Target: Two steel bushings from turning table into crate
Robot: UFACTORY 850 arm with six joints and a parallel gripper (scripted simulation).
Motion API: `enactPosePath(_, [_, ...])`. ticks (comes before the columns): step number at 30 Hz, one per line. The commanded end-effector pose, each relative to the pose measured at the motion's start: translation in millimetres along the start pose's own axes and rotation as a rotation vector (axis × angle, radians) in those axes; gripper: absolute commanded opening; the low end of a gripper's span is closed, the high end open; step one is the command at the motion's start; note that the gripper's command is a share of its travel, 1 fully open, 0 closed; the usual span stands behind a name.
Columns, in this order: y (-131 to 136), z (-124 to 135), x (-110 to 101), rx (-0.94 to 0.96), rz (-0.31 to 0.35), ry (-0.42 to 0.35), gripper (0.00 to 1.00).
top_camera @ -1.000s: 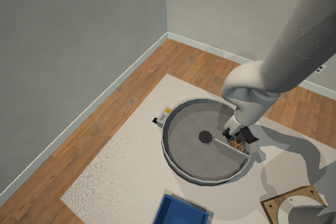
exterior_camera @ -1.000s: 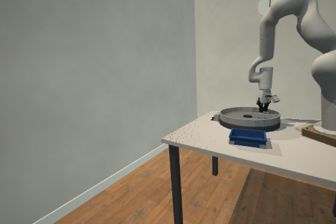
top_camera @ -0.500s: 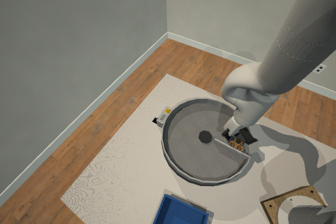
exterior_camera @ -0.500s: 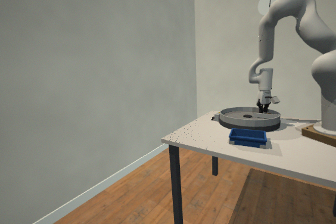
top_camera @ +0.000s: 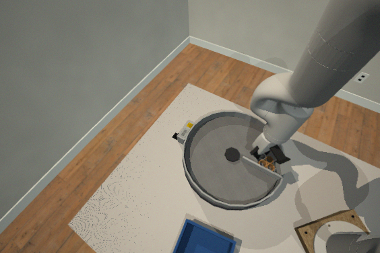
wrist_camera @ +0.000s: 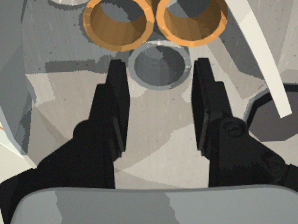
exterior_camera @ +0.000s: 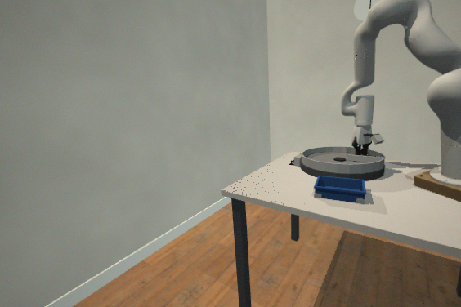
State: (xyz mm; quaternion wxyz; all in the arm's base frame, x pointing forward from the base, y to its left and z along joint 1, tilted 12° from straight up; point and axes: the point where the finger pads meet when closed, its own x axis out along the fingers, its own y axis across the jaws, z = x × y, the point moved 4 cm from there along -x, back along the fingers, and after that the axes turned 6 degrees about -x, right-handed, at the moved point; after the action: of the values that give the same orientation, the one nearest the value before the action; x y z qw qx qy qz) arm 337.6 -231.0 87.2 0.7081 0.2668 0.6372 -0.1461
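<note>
A steel bushing (wrist_camera: 160,83) stands upright on the turning table (top_camera: 203,190) (exterior_camera: 341,167), right between my fingertips with a gap on each side. My gripper (wrist_camera: 160,78) (top_camera: 265,155) (exterior_camera: 361,152) is open and low over the table's right side. Two orange bushings (wrist_camera: 100,30) (top_camera: 267,163) crowd just beyond the steel one, touching it. The blue crate (top_camera: 183,235) (exterior_camera: 340,189) sits on the table in front of the turning table and looks empty.
A pale straight fence (top_camera: 257,167) (wrist_camera: 256,30) runs from the dark hub (top_camera: 232,154) to the rim, and the bushings bunch against it. A small grey control box (top_camera: 184,132) sits at the turning table's left rim. The arm's wooden base plate (top_camera: 311,232) is at the front right.
</note>
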Motion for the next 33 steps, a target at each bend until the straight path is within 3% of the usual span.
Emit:
enactPosePath(1, [-0.1,0.6,8.5,0.0,0.001,-0.005,0.4])
enactPosePath(21, [-0.1,0.6,14.6,0.0,0.001,-0.005,0.4])
enactPosePath(22, [-0.1,0.6,14.6,0.0,0.001,-0.005,0.0])
enactPosePath(33, [-0.1,0.6,14.6,0.0,0.001,-0.005,0.0])
